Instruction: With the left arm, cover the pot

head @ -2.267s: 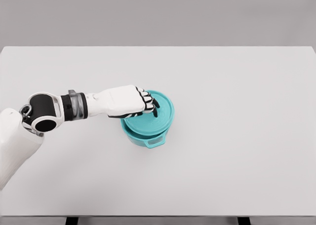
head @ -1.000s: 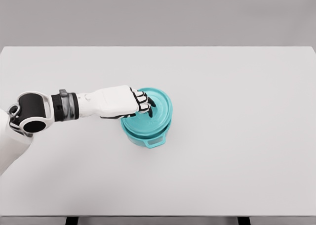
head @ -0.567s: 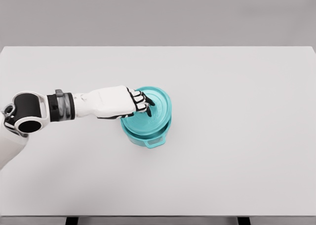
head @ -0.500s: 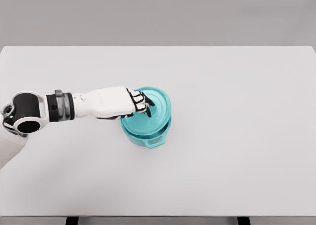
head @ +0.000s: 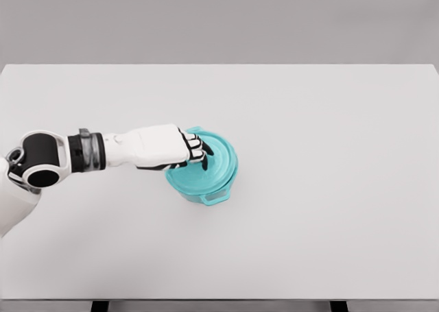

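Note:
A teal pot (head: 209,192) with a small front handle stands on the white table (head: 329,188), left of the middle. A teal lid (head: 216,164) lies on top of the pot, tilted slightly and covering its opening. My left hand (head: 199,151) comes in from the left and is shut on the lid's middle, where the knob is hidden under the dark fingertips (head: 204,162). My right arm does not show.
The table's front edge runs along the bottom of the view, with two dark legs below it. Behind the far edge there is a plain grey wall.
The left hand and lid have shifted a little to the left and lower, so the lid now sits closer onto the pot. The pot has stayed in place.

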Motion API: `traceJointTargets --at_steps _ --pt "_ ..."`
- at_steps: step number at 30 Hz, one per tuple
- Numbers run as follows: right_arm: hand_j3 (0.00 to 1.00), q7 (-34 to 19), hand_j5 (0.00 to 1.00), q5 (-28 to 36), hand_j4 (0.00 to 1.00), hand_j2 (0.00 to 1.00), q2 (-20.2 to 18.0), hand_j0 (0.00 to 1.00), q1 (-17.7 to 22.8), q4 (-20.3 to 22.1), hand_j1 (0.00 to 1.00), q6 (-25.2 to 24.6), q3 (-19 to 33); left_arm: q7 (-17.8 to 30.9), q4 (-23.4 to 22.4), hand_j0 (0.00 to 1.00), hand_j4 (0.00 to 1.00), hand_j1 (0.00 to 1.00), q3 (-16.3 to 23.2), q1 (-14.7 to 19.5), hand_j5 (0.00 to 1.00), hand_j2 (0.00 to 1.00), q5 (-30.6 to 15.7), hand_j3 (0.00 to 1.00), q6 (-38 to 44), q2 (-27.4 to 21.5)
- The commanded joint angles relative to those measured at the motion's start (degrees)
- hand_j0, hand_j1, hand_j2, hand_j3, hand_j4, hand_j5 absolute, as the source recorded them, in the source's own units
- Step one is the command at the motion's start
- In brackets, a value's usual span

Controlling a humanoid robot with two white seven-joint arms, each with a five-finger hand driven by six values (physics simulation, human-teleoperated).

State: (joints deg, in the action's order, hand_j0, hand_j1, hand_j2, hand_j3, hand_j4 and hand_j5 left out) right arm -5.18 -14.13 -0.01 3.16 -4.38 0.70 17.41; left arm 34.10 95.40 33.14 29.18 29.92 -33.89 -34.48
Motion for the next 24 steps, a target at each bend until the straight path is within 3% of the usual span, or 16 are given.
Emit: traceJointTargets --at_steps 1,24 --pt "1.0 -0.01 1.0 -0.02 1.0 1.0 0.01 1.0 0.0 -0.02 1.0 0.0 -0.01 0.9 -0.22 0.46 0.46 0.46 0.61 0.0 0.46 0.46 2.16 0.46 -1.11 -0.06" --pt "1.0 -0.01 1.0 -0.02 1.0 1.0 0.01 1.0 0.0 -0.02 1.0 0.0 -0.01 0.9 -2.15 0.48 0.48 0.48 0.61 0.7 0.48 0.48 2.07 0.48 -1.11 0.47"
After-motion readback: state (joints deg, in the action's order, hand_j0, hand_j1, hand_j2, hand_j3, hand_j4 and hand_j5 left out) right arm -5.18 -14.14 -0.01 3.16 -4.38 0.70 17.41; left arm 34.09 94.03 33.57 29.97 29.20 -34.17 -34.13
